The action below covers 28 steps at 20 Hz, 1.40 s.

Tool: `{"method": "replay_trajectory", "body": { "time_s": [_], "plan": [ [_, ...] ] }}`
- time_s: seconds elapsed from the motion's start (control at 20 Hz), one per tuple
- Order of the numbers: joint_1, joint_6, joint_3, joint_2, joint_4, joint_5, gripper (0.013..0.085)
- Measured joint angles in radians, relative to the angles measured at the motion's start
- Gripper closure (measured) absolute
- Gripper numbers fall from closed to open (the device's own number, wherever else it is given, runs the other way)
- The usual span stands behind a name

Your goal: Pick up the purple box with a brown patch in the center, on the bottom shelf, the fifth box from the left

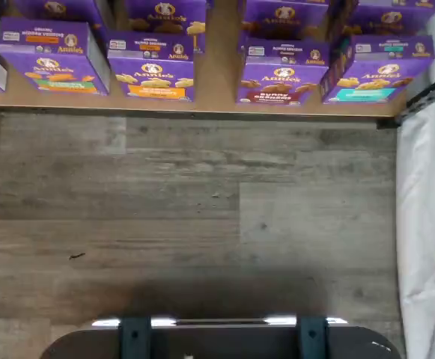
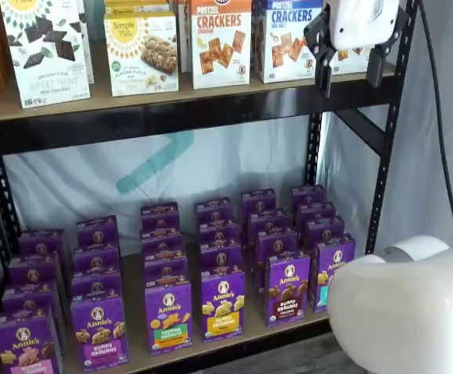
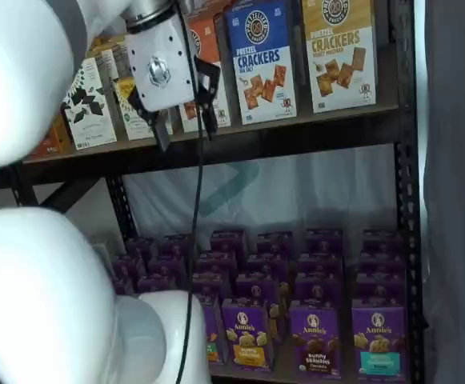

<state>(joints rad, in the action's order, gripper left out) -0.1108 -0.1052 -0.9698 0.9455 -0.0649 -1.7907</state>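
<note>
Purple box (image 2: 288,288) upright, front facing out, btm shelf (image 2: 234,336)

Two shelves in frame, the bottom shelf (image 2: 234,336) and a higher shelf (image 2: 171,105). Down low, six purple cartons (image 2: 168,312) line the front row in a shelf view, and the clearer columns run four deep. Just one front carton has a brown centre, the purple box (image 2: 288,287). Up top, two boxes marked crackers (image 3: 260,56) in a shelf view. One gripper (image 2: 349,82), two black fingers. The wrist view catches four front cartons whole.
</note>
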Motion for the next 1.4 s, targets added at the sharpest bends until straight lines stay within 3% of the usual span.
{"method": "replay_trajectory", "body": {
  "time_s": [0.25,0.55,0.85,1.05,1.2,1.4],
  "plan": [
    [0.031,0.022,0.069,0.013,0.026,0.052,0.0130],
    [0.016,0.004,0.213,0.043,0.004,0.152,0.0130],
    [0.048,0.030,0.368,0.053,0.053,0.257,0.0130],
    [0.083,0.067,0.494,0.058,0.087,0.375,0.0130],
    [0.097,0.080,0.572,0.025,0.079,0.465,0.0130],
    [0.100,0.070,0.642,-0.033,0.033,0.584,0.0130]
  ]
}}
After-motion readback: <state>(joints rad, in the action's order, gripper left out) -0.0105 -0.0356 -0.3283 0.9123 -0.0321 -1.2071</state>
